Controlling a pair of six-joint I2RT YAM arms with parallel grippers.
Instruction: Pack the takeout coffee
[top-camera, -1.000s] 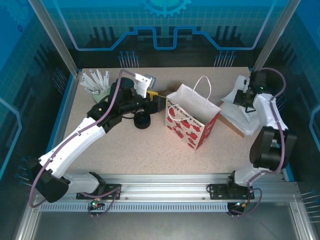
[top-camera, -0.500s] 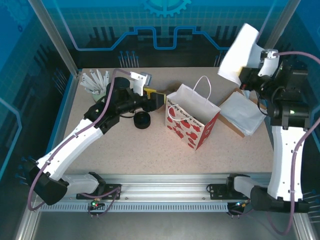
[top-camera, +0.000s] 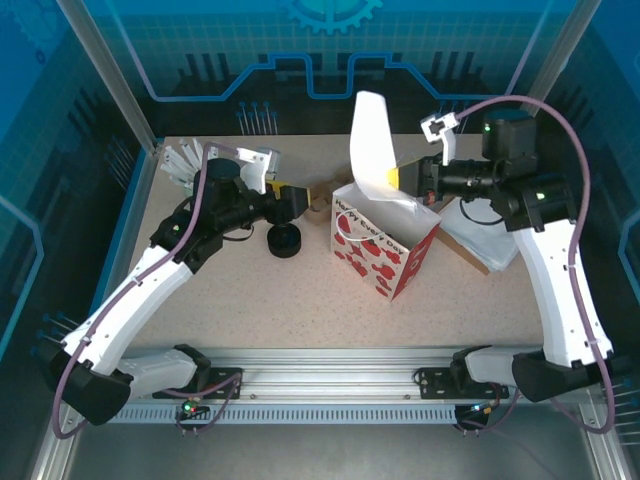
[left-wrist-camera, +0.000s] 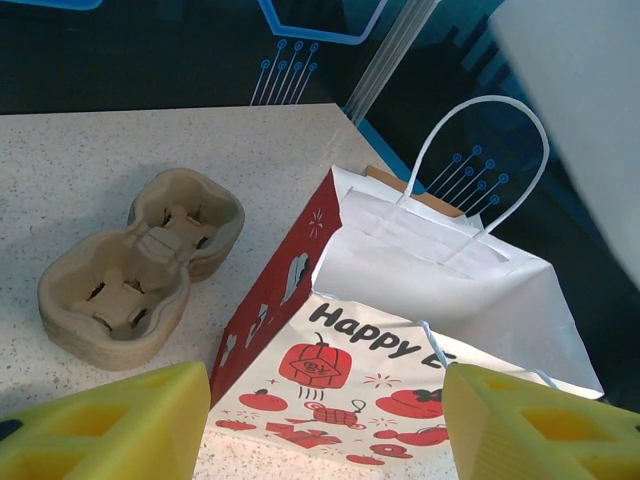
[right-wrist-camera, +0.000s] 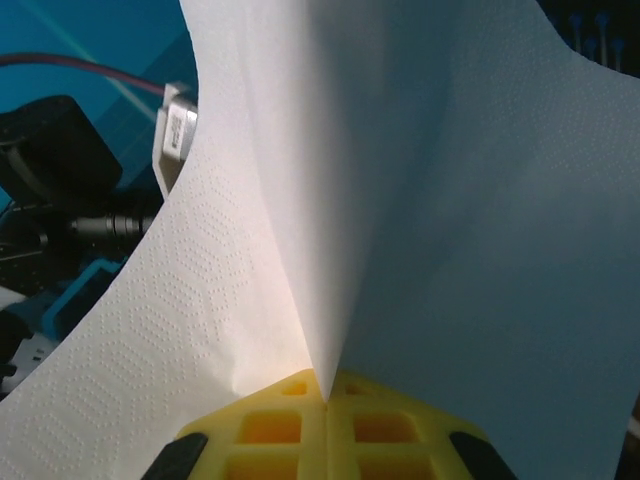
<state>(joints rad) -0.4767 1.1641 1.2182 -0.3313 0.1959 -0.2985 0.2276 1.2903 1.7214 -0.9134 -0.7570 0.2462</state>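
Swung in from the frame's upper right over the past half second, the right gripper (top-camera: 398, 178) holds a white napkin (top-camera: 372, 135) upright above the open mouth of the red-and-white paper bag (top-camera: 385, 250) at centre. Its yellow fingers (right-wrist-camera: 400, 410) are pinched tight on the napkin's lower edge. At centre left, the left gripper (left-wrist-camera: 320, 425) faces the bag's left side with its jaws well apart and nothing between them. A pulp cup carrier (left-wrist-camera: 135, 275) lies on the table (top-camera: 300, 310) just ahead of it. The black-lidded takeout coffee (top-camera: 285, 241) stands on the tabletop left of the bag, apart from it and outside it.
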